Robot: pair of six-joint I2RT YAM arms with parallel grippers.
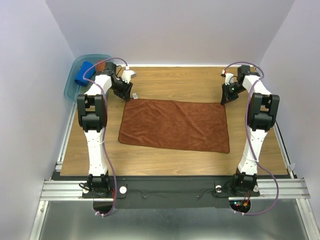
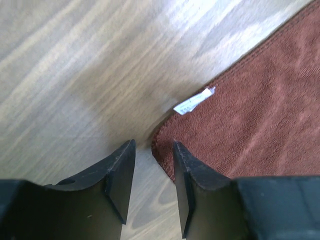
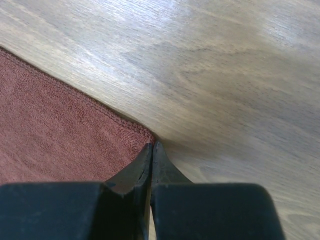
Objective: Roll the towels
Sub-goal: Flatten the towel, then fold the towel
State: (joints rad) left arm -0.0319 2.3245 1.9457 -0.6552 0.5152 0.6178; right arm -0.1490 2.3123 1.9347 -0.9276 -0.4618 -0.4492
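The rust-brown towel (image 1: 174, 125) is lying flat on the counter (image 1: 175, 82). The left gripper (image 2: 153, 150) is standing released, straddling the towel's far-left corner. The right gripper (image 3: 151, 147) is sitting clenched at the far-right corner; a grasp cannot be confirmed.

Rust-brown terry-cloth towel (image 1: 175, 125), matt and nubbly; smooth, faintly glossy wood-grain table (image 1: 175, 80); translucent blue plastic tub (image 1: 72, 80); matt black gripper fingers (image 2: 120, 175).
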